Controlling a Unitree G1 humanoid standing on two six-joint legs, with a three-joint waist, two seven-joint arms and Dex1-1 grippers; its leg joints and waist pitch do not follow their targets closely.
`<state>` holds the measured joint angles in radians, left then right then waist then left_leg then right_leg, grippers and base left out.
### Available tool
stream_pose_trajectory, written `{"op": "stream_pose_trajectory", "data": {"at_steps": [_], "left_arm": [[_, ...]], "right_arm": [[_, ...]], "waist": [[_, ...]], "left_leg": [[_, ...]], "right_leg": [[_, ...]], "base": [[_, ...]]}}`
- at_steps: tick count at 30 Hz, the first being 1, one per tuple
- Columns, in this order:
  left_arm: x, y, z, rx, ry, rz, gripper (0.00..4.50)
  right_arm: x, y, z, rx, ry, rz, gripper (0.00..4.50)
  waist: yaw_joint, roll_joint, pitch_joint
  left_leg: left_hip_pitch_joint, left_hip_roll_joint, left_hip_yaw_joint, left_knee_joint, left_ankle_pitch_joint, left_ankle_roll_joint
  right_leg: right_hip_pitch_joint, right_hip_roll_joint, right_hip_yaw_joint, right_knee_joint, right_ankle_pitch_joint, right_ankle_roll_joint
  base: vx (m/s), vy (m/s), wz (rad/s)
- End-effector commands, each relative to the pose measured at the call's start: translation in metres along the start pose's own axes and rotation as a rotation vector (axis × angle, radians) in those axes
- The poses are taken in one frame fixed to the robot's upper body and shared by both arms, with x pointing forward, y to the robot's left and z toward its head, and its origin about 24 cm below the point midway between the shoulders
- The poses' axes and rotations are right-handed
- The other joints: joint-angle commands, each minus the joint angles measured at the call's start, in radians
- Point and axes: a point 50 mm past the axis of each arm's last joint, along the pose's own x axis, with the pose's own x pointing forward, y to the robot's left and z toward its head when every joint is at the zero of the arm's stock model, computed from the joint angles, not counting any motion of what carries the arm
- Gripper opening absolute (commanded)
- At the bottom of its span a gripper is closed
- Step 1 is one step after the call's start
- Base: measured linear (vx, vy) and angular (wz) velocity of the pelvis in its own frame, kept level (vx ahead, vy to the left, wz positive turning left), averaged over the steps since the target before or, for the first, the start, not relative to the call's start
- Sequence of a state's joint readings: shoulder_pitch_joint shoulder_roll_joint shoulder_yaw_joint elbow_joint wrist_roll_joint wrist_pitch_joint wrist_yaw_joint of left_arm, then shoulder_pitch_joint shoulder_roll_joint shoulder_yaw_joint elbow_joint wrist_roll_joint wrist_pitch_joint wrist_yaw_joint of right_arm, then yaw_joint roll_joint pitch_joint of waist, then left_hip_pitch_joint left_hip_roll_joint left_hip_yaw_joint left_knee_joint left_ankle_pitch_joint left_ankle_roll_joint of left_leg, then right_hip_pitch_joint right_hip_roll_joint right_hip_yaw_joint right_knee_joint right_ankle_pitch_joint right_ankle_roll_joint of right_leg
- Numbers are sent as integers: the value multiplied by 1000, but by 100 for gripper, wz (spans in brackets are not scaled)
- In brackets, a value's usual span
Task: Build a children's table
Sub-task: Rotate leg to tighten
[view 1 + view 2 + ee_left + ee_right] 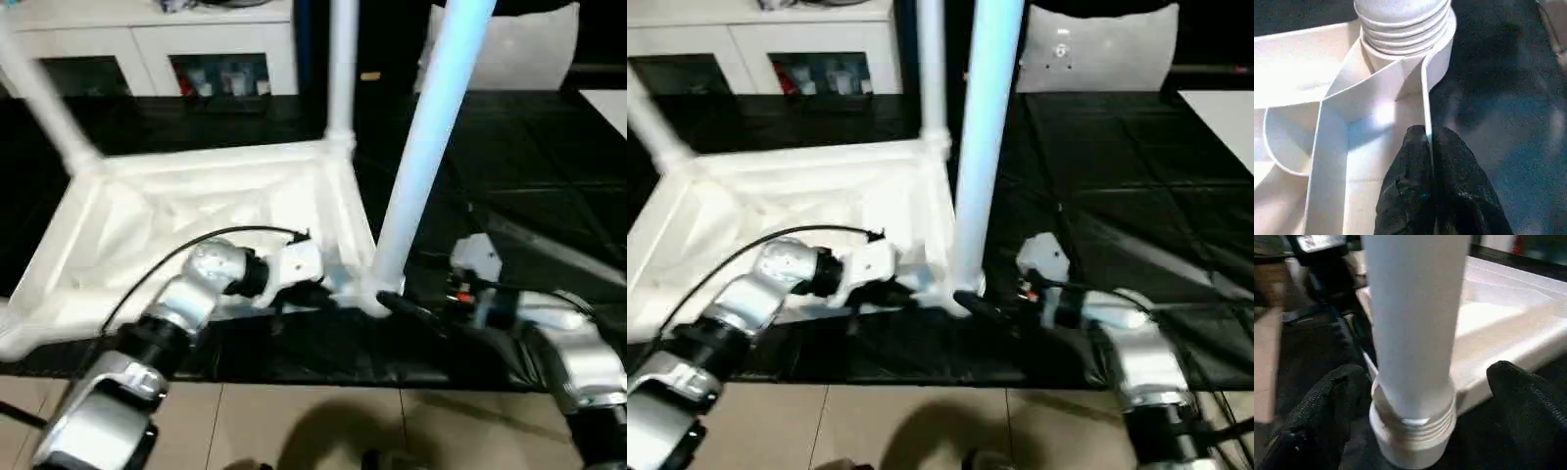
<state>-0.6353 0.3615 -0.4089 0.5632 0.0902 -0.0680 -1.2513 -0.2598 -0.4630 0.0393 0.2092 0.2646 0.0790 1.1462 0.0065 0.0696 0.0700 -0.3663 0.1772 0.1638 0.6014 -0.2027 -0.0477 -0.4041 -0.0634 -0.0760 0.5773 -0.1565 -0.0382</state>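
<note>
Black matting covers the work surface, with white cabinets (147, 49) at the back and pale floor tiles (294, 431) in front. On it lies the top (127, 225), underside up, ribs showing. Three legs stand in corner sockets: a far-left leg (44, 103), a far leg (341, 69) and the near-right leg (426, 147); the near-left corner looks empty (its socket is partly hidden by the forearm), so I judge one leg left to fit. The left gripper (1429, 147) is pinched closed on the thin rim wall of the top beside the near-right socket. The right gripper (1415, 396) stands wide apart, one finger on either side of the near-right leg's collar without squeezing it. Open mat lies to the right; the near rim sits just beside the mat's front edge, leaving little room there.
</note>
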Motion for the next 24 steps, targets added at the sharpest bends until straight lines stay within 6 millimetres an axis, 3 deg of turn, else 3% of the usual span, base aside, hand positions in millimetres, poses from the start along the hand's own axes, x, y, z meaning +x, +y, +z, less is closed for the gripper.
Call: {"op": "stream_pose_trajectory", "data": {"at_steps": [1, 10, 11, 23, 24], "left_arm": [[6, -9, -1, 44, 35, -102, 0], [2, -12, -3, 70, 43, -150, 0], [1, -13, -4, 75, 46, -159, 0], [-2, -14, -6, 67, 50, -177, 0], [-2, -13, -6, 66, 53, -177, 0]], "right_arm": [[3, 0, 4, -4, -2, 67, 406], [7, 2, 6, 6, 9, 191, 337], [8, 2, 7, 8, 11, 216, 331], [10, 6, 4, 66, 45, 319, 244], [9, 7, 3, 73, 48, 329, 219]], "waist": [[4, -10, -78], [21, -11, -84], [24, -14, -85], [30, -14, -86], [31, -15, -86]], "left_leg": [[2, 47, -8, -61, -127, 145], [1, 46, -6, -58, -104, 139], [1, 45, -6, -57, -97, 138], [1, 45, -5, -56, -87, 133], [1, 45, -5, -56, -85, 132]], "right_leg": [[65, -73, 41, -67, -243, -211], [65, -73, 40, -63, -247, -199], [66, -73, 40, -61, -247, -197], [65, -72, 39, -63, -266, -184], [64, -72, 39, -63, -266, -183]], "base": [[0, 0, 0], [0, 0, 0], [0, 0, 0], [0, 0, 0], [0, 0, 0]]}}
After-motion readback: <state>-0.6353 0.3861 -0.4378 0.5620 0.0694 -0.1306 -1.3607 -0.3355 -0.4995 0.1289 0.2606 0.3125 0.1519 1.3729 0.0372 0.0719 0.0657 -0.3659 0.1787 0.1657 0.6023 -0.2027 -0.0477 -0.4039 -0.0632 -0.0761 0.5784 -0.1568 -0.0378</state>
